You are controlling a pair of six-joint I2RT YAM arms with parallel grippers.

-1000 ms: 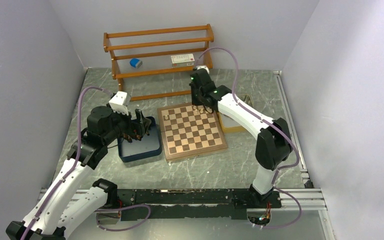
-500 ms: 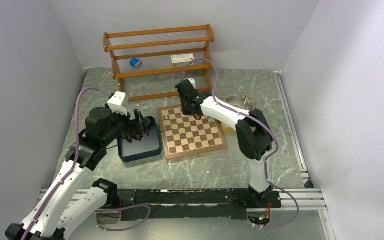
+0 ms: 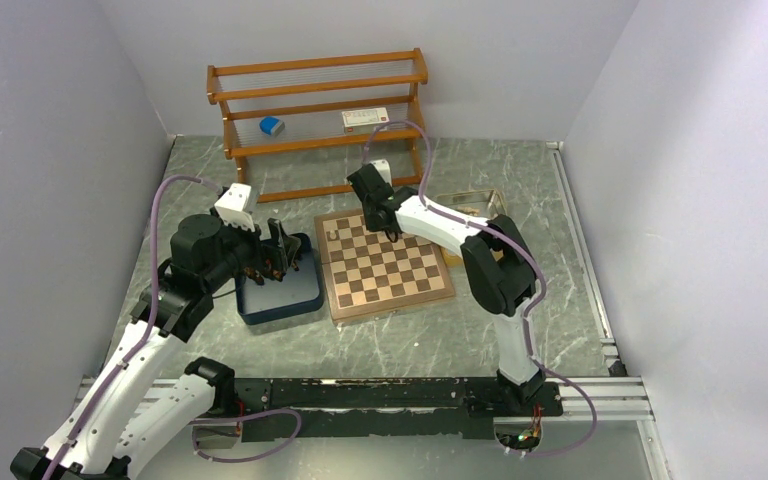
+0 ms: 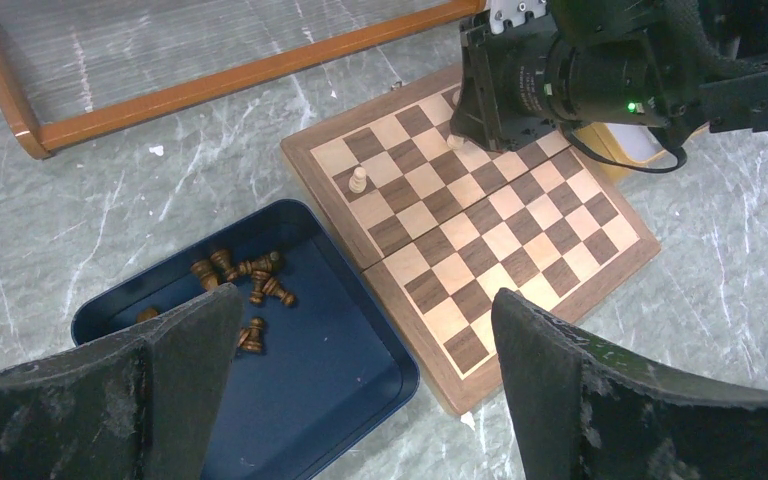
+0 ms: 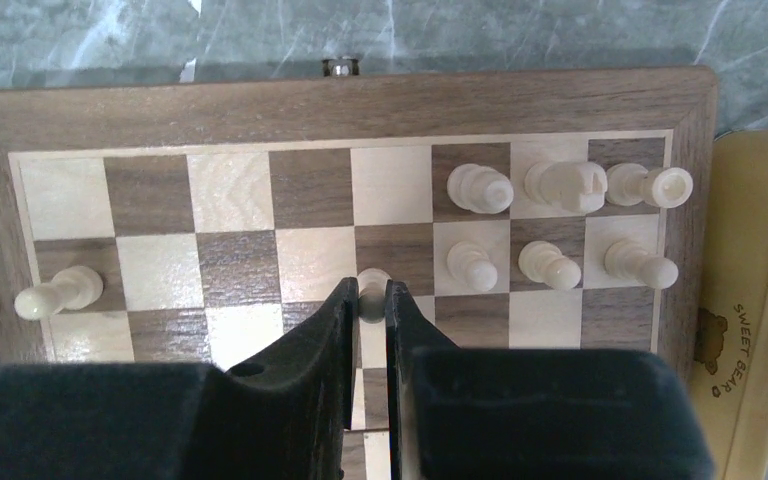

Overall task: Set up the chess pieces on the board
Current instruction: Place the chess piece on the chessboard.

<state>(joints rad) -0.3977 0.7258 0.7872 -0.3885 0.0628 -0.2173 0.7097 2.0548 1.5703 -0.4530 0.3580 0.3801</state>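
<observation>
The wooden chessboard (image 3: 385, 262) lies mid-table; it also shows in the left wrist view (image 4: 520, 230) and the right wrist view (image 5: 230, 190). My right gripper (image 5: 368, 300) is shut on a cream pawn (image 5: 370, 284) over the board's far rows (image 3: 388, 222). Several cream pieces (image 5: 550, 185) stand in two rows at the far right of the board, and one cream pawn (image 5: 55, 291) stands at the far left. Several dark brown pieces (image 4: 245, 280) lie in the navy tray (image 4: 340, 390). My left gripper (image 4: 360, 400) is open and empty above that tray (image 3: 278, 258).
A wooden rack (image 3: 318, 105) stands at the back with a blue item (image 3: 272, 126) and a white box (image 3: 364, 118). A yellow tray (image 3: 475, 215) lies right of the board and shows in the right wrist view (image 5: 760, 330). Grey walls close both sides.
My right arm came down over the board's far middle, still shut. The left arm has barely moved.
</observation>
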